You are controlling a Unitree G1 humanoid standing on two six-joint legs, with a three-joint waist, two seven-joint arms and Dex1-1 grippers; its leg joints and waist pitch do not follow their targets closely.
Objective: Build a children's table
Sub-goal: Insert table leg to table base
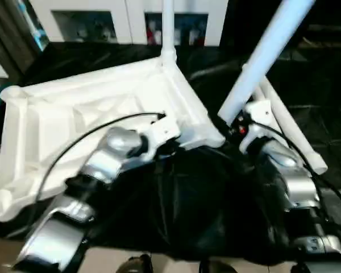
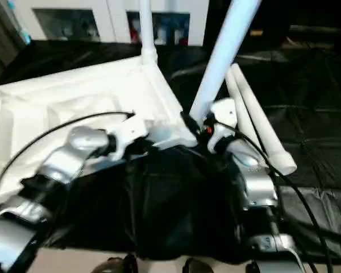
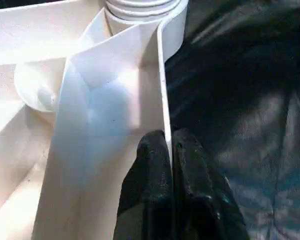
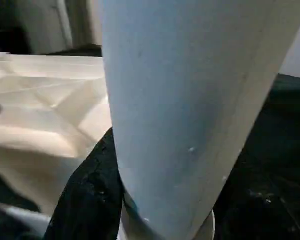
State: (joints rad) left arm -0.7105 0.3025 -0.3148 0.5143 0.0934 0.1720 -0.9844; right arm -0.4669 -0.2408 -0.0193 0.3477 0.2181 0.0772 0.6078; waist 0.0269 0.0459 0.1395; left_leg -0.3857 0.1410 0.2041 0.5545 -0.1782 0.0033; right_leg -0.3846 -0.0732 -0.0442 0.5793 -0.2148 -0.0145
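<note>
Assembly is partly done: one leg (image 1: 168, 28) stands socketed in the upturned tabletop (image 1: 74, 114), whose rim is pinched by the left gripper (image 3: 168, 150); a second leg (image 1: 261, 57) is clamped by the right gripper (image 4: 115, 200) near a corner, and spare legs (image 2: 256, 125) lie beside.

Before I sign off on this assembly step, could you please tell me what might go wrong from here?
1. The leg held by the right end effector leans sharply at the near corner of the tabletop; pushed in at that angle, it may jam or slip aside.
2. The left end effector pinches only the thin rim; a hard push could tip or shift the tabletop.
3. Two spare legs lie close beside the right arm and could be knocked away.
</note>
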